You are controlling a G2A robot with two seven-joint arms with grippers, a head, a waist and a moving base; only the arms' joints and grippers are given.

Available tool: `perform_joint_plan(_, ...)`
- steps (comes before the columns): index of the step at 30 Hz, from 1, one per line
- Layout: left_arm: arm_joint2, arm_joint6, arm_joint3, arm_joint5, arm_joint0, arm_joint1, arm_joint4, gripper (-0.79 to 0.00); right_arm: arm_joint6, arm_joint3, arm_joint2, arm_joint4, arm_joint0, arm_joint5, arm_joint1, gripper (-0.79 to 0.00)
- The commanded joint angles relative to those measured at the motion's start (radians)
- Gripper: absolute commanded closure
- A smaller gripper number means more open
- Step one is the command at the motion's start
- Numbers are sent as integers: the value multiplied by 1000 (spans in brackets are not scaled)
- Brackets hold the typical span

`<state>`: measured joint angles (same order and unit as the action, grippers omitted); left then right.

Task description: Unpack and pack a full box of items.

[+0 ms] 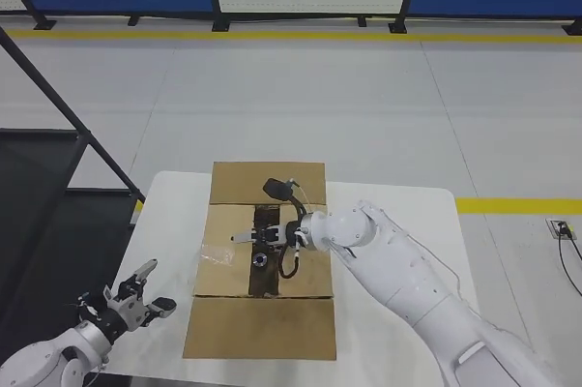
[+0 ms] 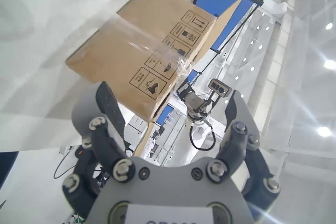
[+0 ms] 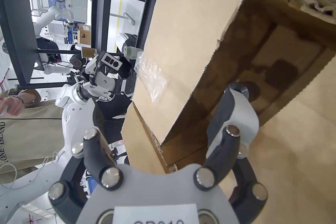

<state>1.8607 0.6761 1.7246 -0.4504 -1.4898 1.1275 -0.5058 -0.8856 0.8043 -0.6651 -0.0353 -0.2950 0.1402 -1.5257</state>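
A cardboard box (image 1: pixel 262 329) stands in the middle of the white table (image 1: pixel 397 208) with its flaps spread and a dark slot open along its centre. My right gripper (image 1: pixel 262 235) hangs over that slot. In the right wrist view it (image 3: pixel 168 104) is open and straddles the edge of one flap (image 3: pixel 189 33), one finger (image 3: pixel 233 109) inside the shadowed interior, the other outside. My left gripper (image 1: pixel 141 290) sits open near the table's front left corner, apart from the box. In the left wrist view it (image 2: pixel 169 93) faces the box's taped side (image 2: pixel 136 51).
A patch of crumpled clear plastic (image 1: pixel 218 254) lies on the box's left flap (image 3: pixel 153 78). A small dark round thing (image 1: pixel 259 259) shows in the slot. A black frame and dark panel (image 1: pixel 40 193) stand just left of the table.
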Motion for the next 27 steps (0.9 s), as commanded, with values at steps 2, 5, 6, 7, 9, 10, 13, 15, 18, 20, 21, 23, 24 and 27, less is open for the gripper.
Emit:
perform_joint_plan(2, -4, -8, -1, 4, -1, 1, -1, -785, 11, 10, 0, 8, -25, -5, 0, -785)
perform_joint_plan(5, -43, -40, -20, 23, 15, 7, -42, -785, 9, 12, -3, 2, -30, -10, -4, -785)
perform_joint_plan(6, -55, -55, -39, 20, 29, 9, -61, -785, 7, 10, -2, 1, -31, -12, -7, -785)
perform_joint_plan(7, -68, -81, -57, 20, 48, 11, -75, -785, 5, 8, 0, 0, -29, -15, -10, -785)
perform_joint_plan(9, -98, -114, -94, 18, 84, 16, -107, -785, 4, 1, 3, -3, -24, -17, -17, -785)
perform_joint_plan(10, -109, -139, -110, 26, 102, 19, -115, -785, 2, -2, 3, -8, -21, -16, -20, -785)
perform_joint_plan(13, -151, -201, -146, 66, 141, 27, -139, -785, 2, -23, 8, -19, -13, -9, -32, -785)
perform_joint_plan(15, -178, -227, -166, 81, 160, 32, -147, -785, -1, -41, 12, -25, -7, -3, -41, -785)
perform_joint_plan(18, -211, -260, -181, 91, 185, 37, -157, -785, -4, -70, 15, -33, 3, 9, -53, -785)
perform_joint_plan(20, -227, -275, -191, 94, 198, 40, -163, -785, -7, -88, 16, -40, 8, 21, -60, -785)
perform_joint_plan(21, -234, -282, -197, 94, 204, 41, -164, -785, -9, -97, 15, -42, 10, 27, -63, -785)
perform_joint_plan(23, -247, -296, -209, 97, 214, 43, -164, -785, -15, -115, 14, -49, 17, 37, -69, -785)
perform_joint_plan(24, -251, -305, -214, 98, 218, 43, -165, -785, -16, -123, 14, -50, 20, 40, -72, -785)
perform_joint_plan(27, -255, -330, -213, 119, 218, 46, -171, -785, -9, -147, 13, -57, 27, 42, -82, -785)
